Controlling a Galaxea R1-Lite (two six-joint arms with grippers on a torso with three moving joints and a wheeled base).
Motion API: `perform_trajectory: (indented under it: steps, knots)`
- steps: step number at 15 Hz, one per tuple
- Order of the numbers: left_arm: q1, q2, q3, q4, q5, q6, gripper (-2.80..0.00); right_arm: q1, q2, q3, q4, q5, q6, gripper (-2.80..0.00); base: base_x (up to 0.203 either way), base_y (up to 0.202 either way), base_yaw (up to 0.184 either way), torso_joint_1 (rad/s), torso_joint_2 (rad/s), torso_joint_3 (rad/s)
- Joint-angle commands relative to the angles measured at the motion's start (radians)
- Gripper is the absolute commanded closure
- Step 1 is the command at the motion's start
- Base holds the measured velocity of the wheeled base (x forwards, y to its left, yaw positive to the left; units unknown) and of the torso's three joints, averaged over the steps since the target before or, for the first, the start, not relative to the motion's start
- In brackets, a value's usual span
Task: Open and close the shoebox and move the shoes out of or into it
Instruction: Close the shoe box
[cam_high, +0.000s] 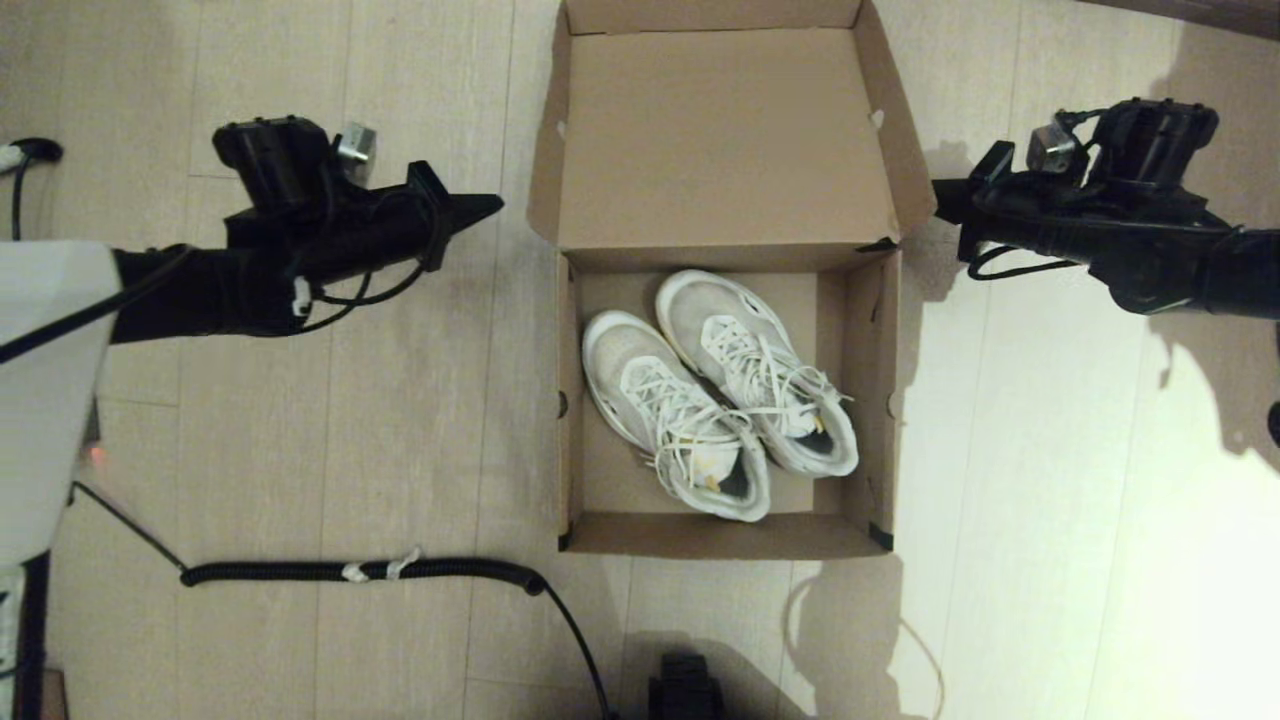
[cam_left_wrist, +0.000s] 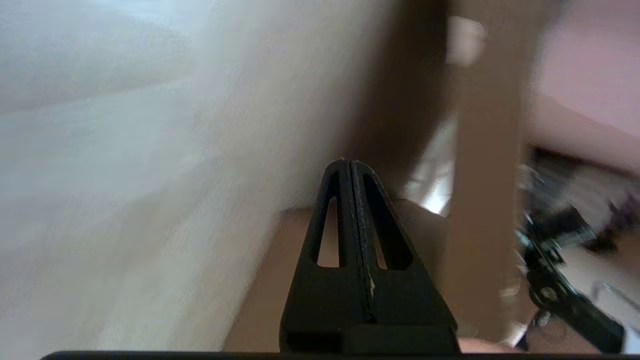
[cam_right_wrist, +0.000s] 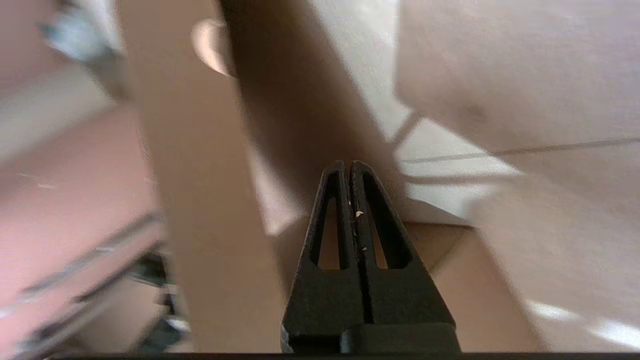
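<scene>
The brown cardboard shoebox (cam_high: 575, 420) stands on the floor with its hinged lid (cam_high: 720, 140) folded back and open. Both white lace-up sneakers (cam_high: 720, 395) lie side by side inside it, toes toward the lid. My left gripper (cam_high: 492, 205) hovers just left of the lid's left flap (cam_left_wrist: 480, 165), shut and empty, a short gap from the cardboard. On the other side my right gripper (cam_high: 938, 200) sits shut and empty, its tip at the lid's right flap (cam_right_wrist: 200, 190). Each wrist view shows closed black fingertips (cam_left_wrist: 350, 167) (cam_right_wrist: 347, 167) pointing at blurred cardboard.
A black coiled cable (cam_high: 360, 571) runs across the pale wooden floor in front of the box on the left. A dark part of the robot's base (cam_high: 688, 685) shows at the bottom. A white body panel (cam_high: 45, 380) fills the left edge.
</scene>
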Motion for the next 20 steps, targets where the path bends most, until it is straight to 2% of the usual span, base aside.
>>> perform_trajectory:
  steps: [1, 3, 7, 11, 14, 17, 18, 20]
  knots:
    - [-0.032, 0.018, 0.000, -0.038, -0.004, -0.006, 0.00, 0.000, 0.019, 0.001, -0.053, 0.018, 0.074, 0.00, 0.000, 0.000, 0.000, 0.000, 0.00, 0.000]
    - [-0.067, 0.026, 0.000, -0.067, 0.000, -0.006, 0.00, 0.001, 0.030, 0.001, -0.133, 0.033, 0.133, 0.00, 0.000, 0.000, 0.000, 0.000, 0.00, 0.000]
    - [-0.094, 0.054, 0.000, -0.111, 0.001, -0.006, 0.00, 0.007, 0.045, 0.005, -0.143, 0.032, 0.137, 0.00, 0.000, 0.000, 0.000, 0.000, 0.00, 0.000]
    - [-0.114, 0.106, -0.001, -0.237, 0.002, -0.007, 0.00, 0.010, 0.057, 0.004, -0.146, 0.042, 0.151, 0.00, 0.000, 0.000, 0.000, 0.000, 0.00, 0.000]
    - [-0.126, 0.119, -0.001, -0.267, 0.001, -0.008, 0.00, 0.018, 0.073, 0.004, -0.241, 0.047, 0.253, 0.00, 0.000, 0.000, 0.000, 0.000, 0.00, 0.000]
    - [-0.131, 0.138, -0.001, -0.314, -0.004, -0.008, 0.00, 0.024, 0.110, 0.003, -0.415, 0.063, 0.444, 0.00, 0.000, 0.000, 0.000, 0.000, 0.00, 0.000]
    - [-0.131, 0.143, -0.001, -0.321, -0.004, -0.008, 0.00, 0.032, 0.124, 0.004, -0.463, 0.067, 0.478, 0.00, 0.000, 0.000, 0.000, 0.000, 0.00, 0.000]
    - [-0.132, 0.150, -0.001, -0.340, -0.004, -0.008, 0.00, 0.041, 0.133, 0.003, -0.478, 0.071, 0.491, 0.00, 0.000, 0.000, 0.000, 0.000, 0.00, 0.000]
